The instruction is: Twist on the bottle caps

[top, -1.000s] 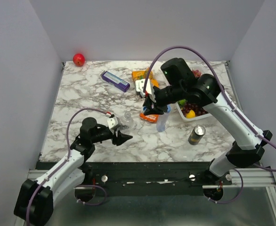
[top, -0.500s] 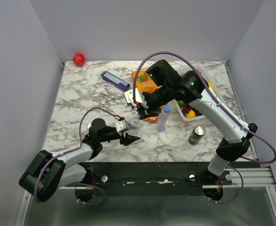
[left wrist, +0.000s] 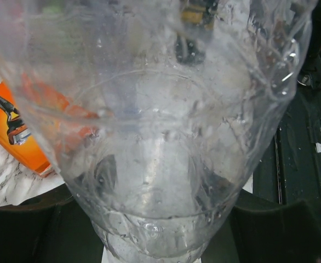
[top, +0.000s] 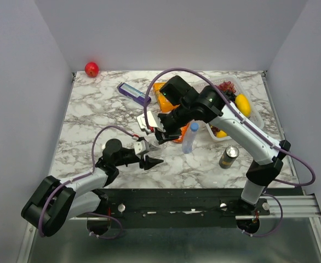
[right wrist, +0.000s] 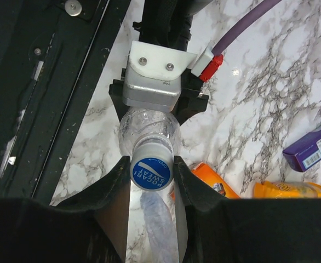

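My left gripper (top: 150, 159) is shut on the body of a clear bottle (left wrist: 160, 137), which fills the left wrist view. My right gripper (top: 158, 133) hangs right over that bottle. In the right wrist view its two fingers (right wrist: 114, 186) touch both sides of a blue cap (right wrist: 152, 173) held just above the bottle's neck. The left gripper (right wrist: 156, 87) shows just beyond, around the bottle (right wrist: 147, 127). A second clear bottle (top: 189, 138) with a blue cap on stands free to the right.
A dark can (top: 228, 156) stands at the near right. A white tray (top: 212, 132) of fruit is behind it. Orange packets (top: 171, 101), a purple box (top: 132, 93) and a red ball (top: 91, 69) lie farther back.
My right gripper has moved left, away from the capped standing bottle, and come over the bottle in my left gripper. The left gripper shifted slightly right, then stayed put.
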